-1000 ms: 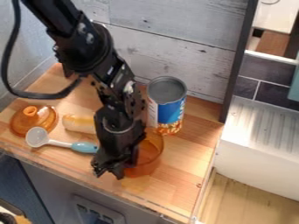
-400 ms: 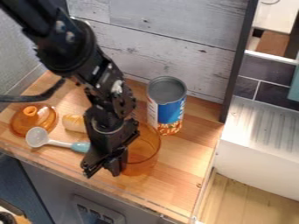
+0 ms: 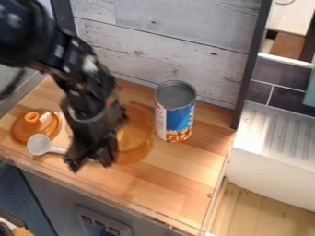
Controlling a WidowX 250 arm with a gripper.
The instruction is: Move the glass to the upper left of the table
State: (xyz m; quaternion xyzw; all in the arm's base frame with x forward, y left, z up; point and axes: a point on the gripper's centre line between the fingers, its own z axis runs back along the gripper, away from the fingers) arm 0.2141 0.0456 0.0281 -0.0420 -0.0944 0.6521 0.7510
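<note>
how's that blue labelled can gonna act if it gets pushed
The can is probably stiff, since it looks metallic. Standing upright and taller than wide, it might tip under a high push, and its round body would likely roll once down.

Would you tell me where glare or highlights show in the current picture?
Camera view: small pale glints on the orange lid; bright streaks along the ribbed white surface; light passes through the orange glass, leaving its outline faint against the wood.

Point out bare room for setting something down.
The table is bare in front of the can, between the orange glass and the table's right edge. The left is crowded: lid, spoon and gripper.
</note>
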